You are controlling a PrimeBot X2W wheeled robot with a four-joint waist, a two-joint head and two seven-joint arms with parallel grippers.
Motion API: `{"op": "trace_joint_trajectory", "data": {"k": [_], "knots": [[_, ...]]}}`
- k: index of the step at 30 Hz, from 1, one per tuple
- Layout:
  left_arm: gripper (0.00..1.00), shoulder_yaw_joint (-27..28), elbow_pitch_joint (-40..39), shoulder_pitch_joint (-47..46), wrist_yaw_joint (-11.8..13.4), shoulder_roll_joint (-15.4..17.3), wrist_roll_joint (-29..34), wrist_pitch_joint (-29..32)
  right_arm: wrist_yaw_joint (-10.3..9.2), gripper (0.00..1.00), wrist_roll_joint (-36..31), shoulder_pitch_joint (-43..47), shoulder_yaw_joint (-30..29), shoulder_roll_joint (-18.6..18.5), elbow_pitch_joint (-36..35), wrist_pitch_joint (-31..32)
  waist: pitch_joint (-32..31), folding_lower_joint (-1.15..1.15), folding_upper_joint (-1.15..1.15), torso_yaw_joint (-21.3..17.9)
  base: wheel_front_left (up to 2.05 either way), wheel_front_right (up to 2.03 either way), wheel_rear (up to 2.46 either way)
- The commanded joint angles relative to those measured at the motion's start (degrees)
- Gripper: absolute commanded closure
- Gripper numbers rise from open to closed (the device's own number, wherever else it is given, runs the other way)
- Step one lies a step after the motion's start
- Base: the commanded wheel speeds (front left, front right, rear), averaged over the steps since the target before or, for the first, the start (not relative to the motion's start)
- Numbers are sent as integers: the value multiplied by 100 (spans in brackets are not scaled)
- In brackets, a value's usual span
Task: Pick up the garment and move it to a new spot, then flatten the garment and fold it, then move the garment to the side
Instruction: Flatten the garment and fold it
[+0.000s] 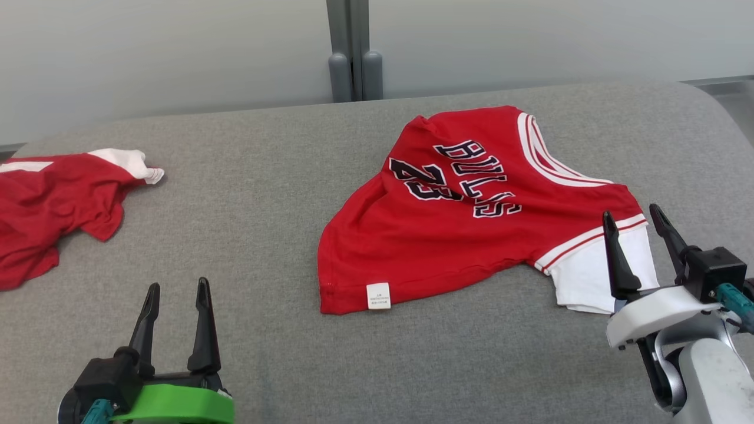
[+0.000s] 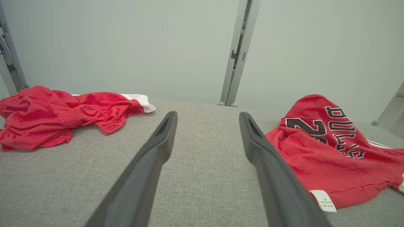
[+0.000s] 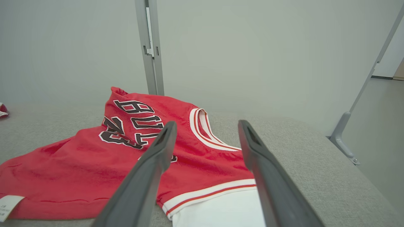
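Item: red jersey garment point(image 1: 471, 235), lettered face up, lying rumpled and unfolded right of centre on the grey cloth counter point(image 1: 265, 235), with its white sleeve point(image 1: 595, 265) at the near right. It is judged set in its spot but only partly flattened, with folding and the move aside left to do. Hands: left hand point(image 1: 178, 284) open over bare counter, holding nothing; right hand point(image 1: 631, 211) open over the sleeve, gripping nothing. Room: broad bare counter between this garment and a second red garment point(image 1: 53, 200) at the left; the counter's rounded right edge is well away from the sleeve, so margin there is wide.
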Motion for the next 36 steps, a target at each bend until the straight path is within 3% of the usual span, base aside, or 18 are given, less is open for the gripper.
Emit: {"op": "trace_joint_trajectory", "data": {"k": [1, 12, 31, 36], "knots": [[0, 31, 11, 105, 35, 16, -62, -2, -8, 0, 57, 165, 67, -22, -125, -64, -182, 0, 0, -159, 0, 0, 0], [0, -3, -5, 326, 139, 16, -121, -2, -8, 0, 253, 788, 485, 16, -553, -60, -312, 0, 0, -271, 0, 0, 0], [0, -87, -41, 365, 196, 16, -151, -2, -8, 0, 365, 599, 492, 28, -573, 121, -212, 0, 0, -214, 0, 0, 0], [0, -390, 222, 168, 138, 15, -160, -2, -8, 0, 580, 340, 270, 52, -404, 642, -61, 0, 0, -323, 0, 0, 0]]}}
